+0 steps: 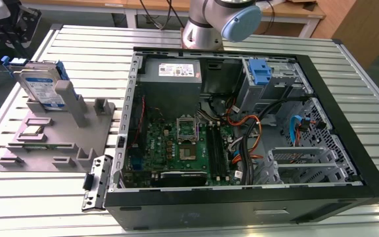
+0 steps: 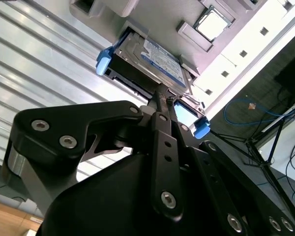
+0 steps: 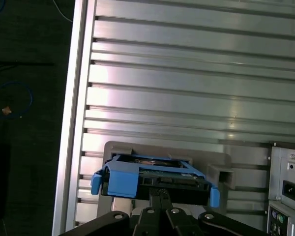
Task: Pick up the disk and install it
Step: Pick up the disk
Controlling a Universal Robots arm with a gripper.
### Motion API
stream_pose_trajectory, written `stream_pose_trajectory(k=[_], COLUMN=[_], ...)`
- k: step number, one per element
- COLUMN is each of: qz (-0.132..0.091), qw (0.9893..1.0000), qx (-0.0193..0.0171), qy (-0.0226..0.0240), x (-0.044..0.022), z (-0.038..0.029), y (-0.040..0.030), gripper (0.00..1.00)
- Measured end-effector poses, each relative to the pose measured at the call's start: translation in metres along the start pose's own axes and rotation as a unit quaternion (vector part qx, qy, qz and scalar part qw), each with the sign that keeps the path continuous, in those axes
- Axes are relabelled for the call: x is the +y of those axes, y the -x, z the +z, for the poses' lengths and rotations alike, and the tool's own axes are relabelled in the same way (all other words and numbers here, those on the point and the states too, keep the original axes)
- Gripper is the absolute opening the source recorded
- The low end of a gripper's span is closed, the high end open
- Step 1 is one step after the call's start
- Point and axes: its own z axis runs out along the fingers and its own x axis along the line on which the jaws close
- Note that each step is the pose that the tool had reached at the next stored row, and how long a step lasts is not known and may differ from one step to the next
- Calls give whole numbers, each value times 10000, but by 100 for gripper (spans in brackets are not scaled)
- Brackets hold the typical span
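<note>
Standing in grey holder (image 1: 53, 134), silver blue-railed disk (image 1: 39, 81); blk gripper (image 2: 164, 101) narrow, close by

Disk (image 1: 37, 81) upright in grey stand (image 1: 51, 148), post (image 1: 67, 98) beside; cables (image 1: 258, 126) crowd case (image 1: 242, 207) interior.

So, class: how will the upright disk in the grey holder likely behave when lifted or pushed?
The disk has a metal body, so it is probably stiff and heavy for its size. Standing on edge in the grey holder, it may tip if nudged sideways.
</note>
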Motion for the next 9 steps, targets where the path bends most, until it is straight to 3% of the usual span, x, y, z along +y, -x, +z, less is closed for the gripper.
stream_pose_trajectory(k=[9], qz=[-234], qw=[9997], qx=[10], qy=[8], x=[0], z=[0], y=[0], gripper=[11])
